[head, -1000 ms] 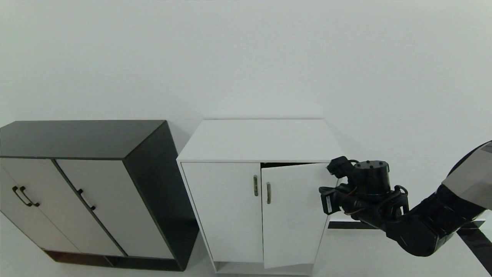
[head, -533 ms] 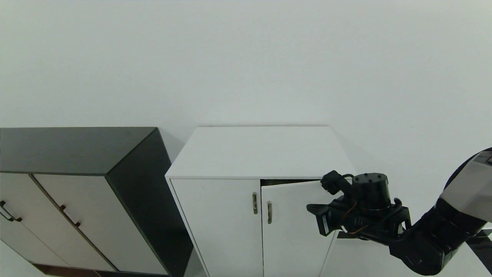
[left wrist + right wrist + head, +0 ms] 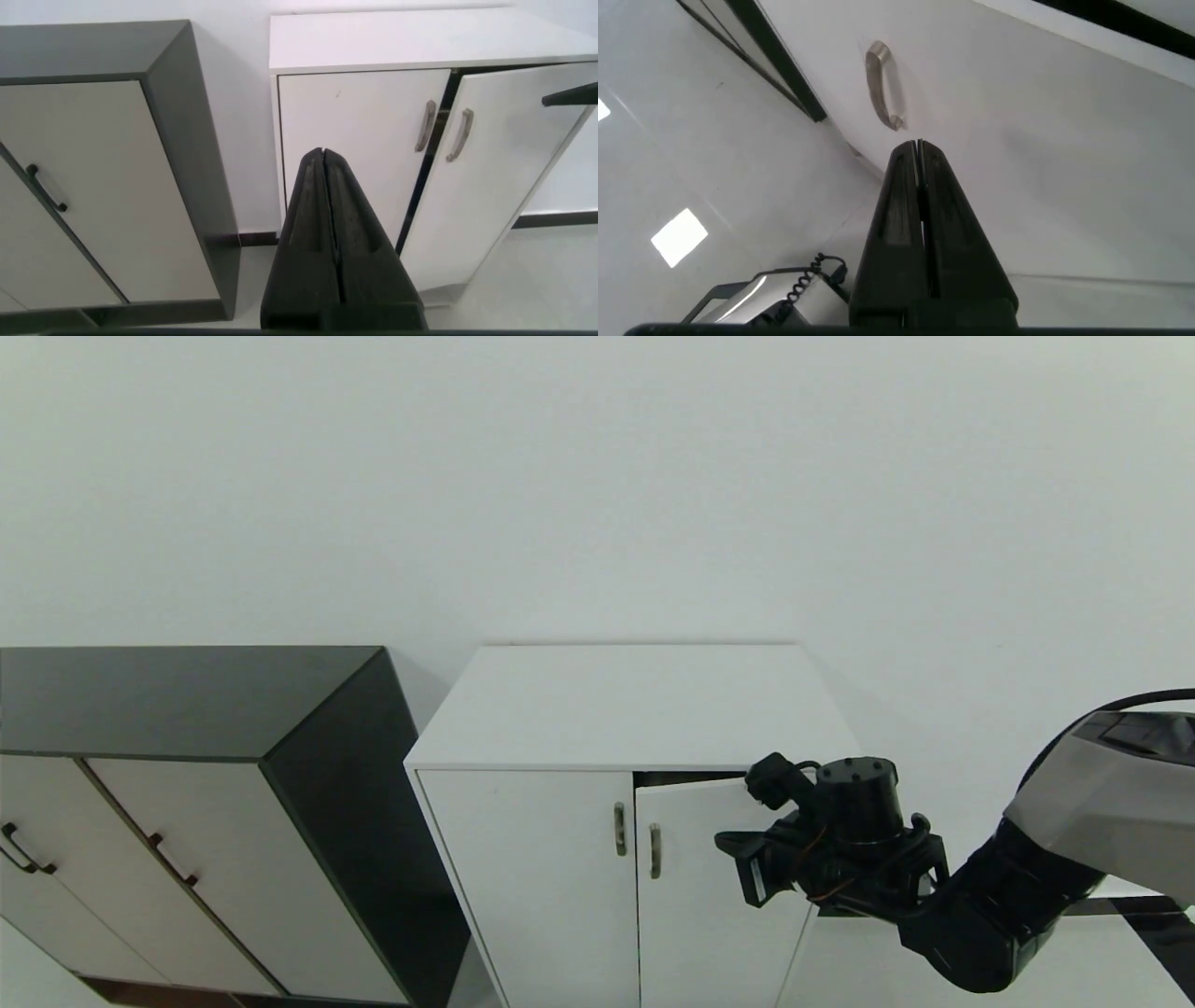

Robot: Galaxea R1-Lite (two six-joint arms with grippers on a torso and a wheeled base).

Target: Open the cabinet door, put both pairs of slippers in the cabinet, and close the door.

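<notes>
Cabinet door [image 3: 709, 896] on the right side of the white cabinet [image 3: 635, 705] stands a little ajar. We see a dark slit [image 3: 691, 775] above its upper edge, and its handle edge comes nearer to us than the left door [image 3: 532, 887], which sits flush and shut. Two small metal handles stand upright, just beside each other at the middle seam: the left handle [image 3: 619, 829] on the shut door, and the right handle [image 3: 654, 850] on the ajar one.

Our right gripper [image 3: 733, 845] hangs in front of the upper right part of the ajar door, to the right of the right handle. In the right wrist view its fingers [image 3: 901, 205] are pressed together with nothing between them, and their tips are near that handle. We cannot tell if they touch the door face.

Our left gripper [image 3: 323, 159] has also its fingers pressed together and carries nothing. It is well apart from the furniture, on the near side.

To the left of the white cabinet, just beside it, stands a dark cabinet [image 3: 187, 700] with three pale doors [image 3: 233, 887], all shut. Both cabinets stand against a plain white wall [image 3: 597, 476]. On the pale floor [image 3: 845, 980], to the right of the white cabinet, lies a dark strip [image 3: 1162, 933].
</notes>
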